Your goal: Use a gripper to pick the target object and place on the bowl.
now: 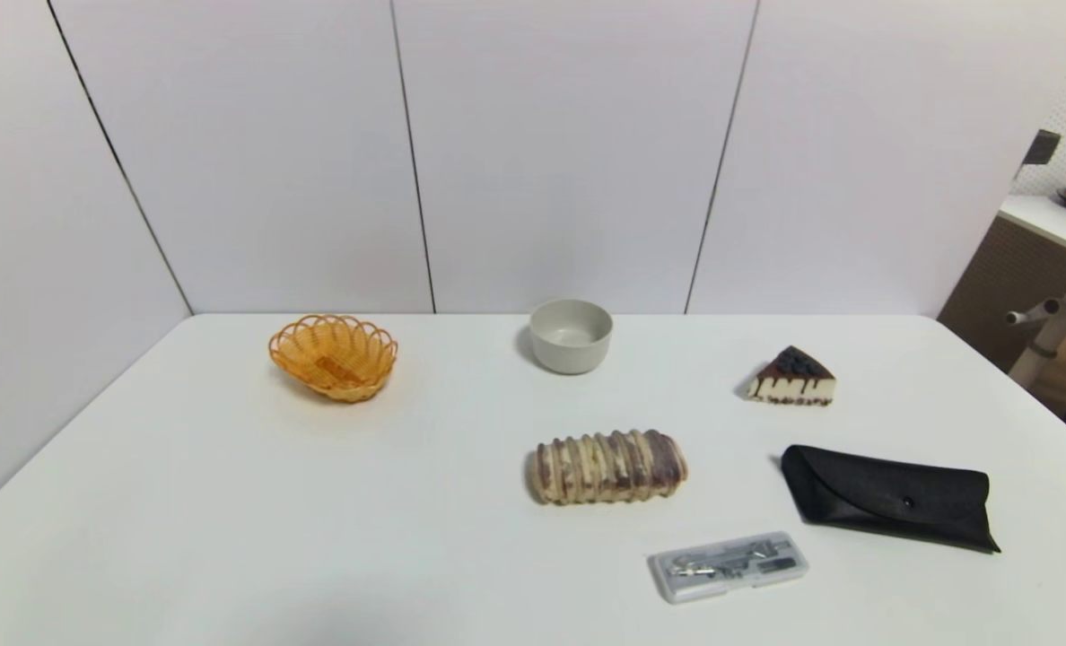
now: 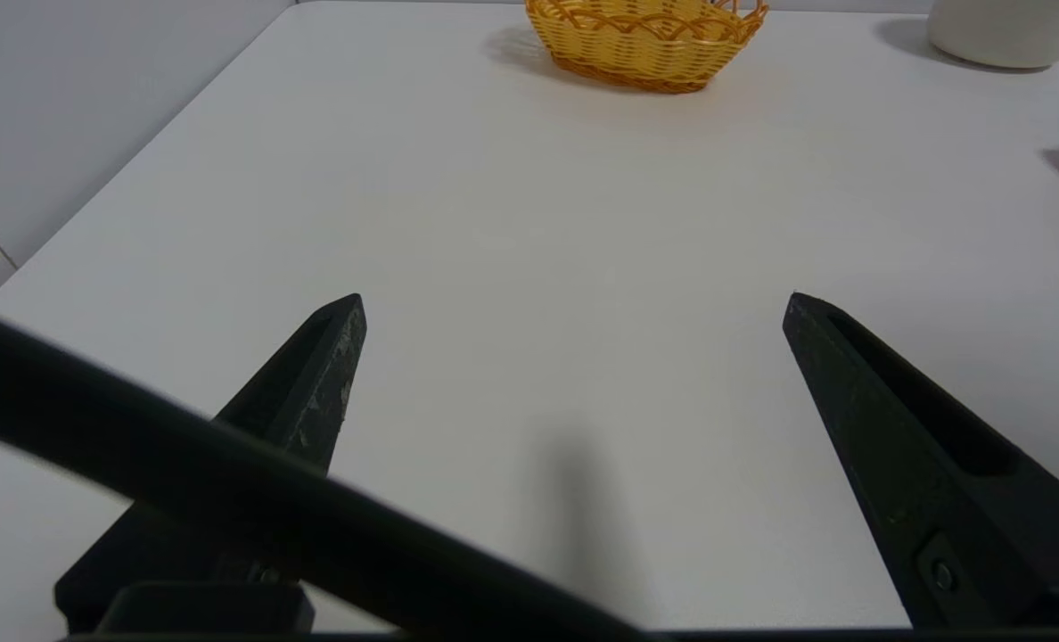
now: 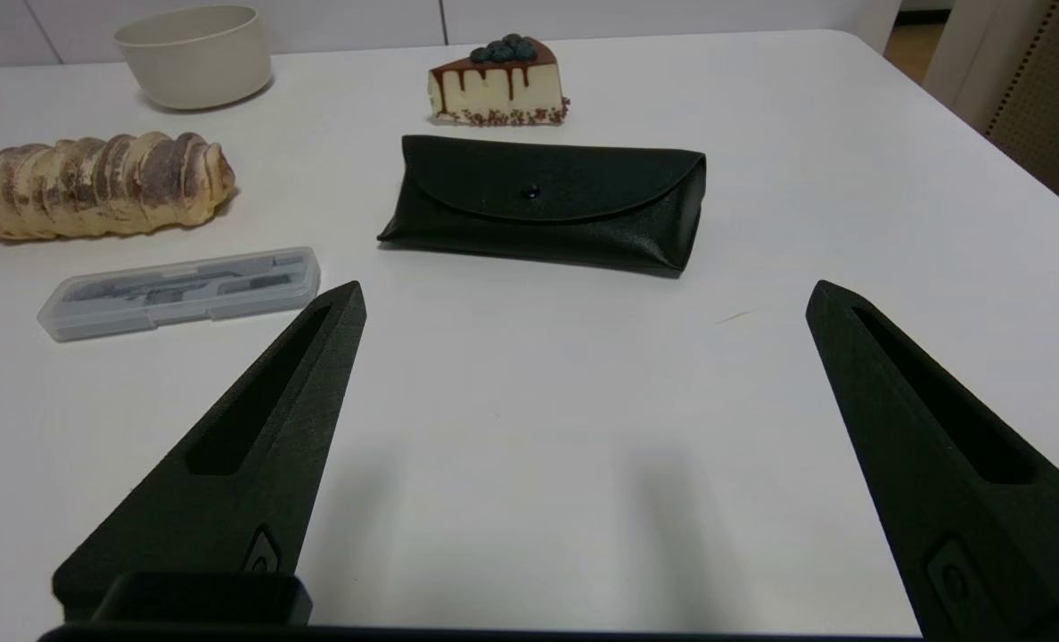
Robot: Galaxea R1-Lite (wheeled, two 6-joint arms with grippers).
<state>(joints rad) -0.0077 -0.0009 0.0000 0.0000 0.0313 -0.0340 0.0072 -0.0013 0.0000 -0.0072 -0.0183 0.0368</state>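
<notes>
The cake slice lies on the white table at the right rear; it also shows in the right wrist view. The grey-white bowl stands empty at the rear centre, and shows in the right wrist view and partly in the left wrist view. Neither gripper shows in the head view. My left gripper is open and empty over bare table near the front left. My right gripper is open and empty over bare table, short of the black pouch, with the cake slice beyond it.
An orange woven basket sits at the rear left. A striped bread loaf lies mid-table. A black pouch and a clear plastic tool case lie at the front right. The table's right edge is near the pouch.
</notes>
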